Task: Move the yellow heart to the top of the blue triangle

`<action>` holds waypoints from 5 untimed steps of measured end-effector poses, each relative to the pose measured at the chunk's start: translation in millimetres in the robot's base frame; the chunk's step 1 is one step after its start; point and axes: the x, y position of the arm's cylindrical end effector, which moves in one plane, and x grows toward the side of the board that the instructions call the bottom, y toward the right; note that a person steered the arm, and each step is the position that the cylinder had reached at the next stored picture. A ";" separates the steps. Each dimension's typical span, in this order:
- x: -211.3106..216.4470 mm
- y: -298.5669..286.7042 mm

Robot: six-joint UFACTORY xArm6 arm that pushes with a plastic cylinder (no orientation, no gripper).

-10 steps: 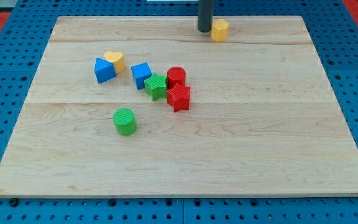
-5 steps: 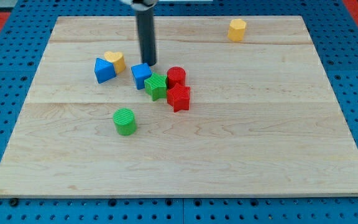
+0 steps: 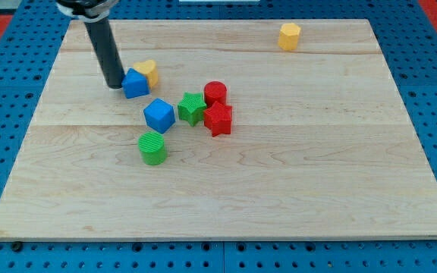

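The yellow heart (image 3: 147,71) lies at the board's upper left, touching the upper right side of the blue triangle (image 3: 135,83). My tip (image 3: 114,83) rests on the board right against the triangle's left side. The rod rises from it toward the view's top left.
A blue cube (image 3: 158,115) lies below and right of the triangle. A green star (image 3: 192,108), a red cylinder (image 3: 215,93) and a red star (image 3: 218,119) cluster to its right. A green cylinder (image 3: 152,148) sits below. A yellow hexagon block (image 3: 289,36) is at the top right.
My tip swept from the top near the yellow hexagon block down and left to the triangle's left side. The blue cube slid down-left, and the triangle and heart shifted slightly right.
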 end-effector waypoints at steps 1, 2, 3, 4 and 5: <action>-0.9 31.8; -25.6 54.2; -75.6 52.6; -96.9 59.5; -109.5 -20.8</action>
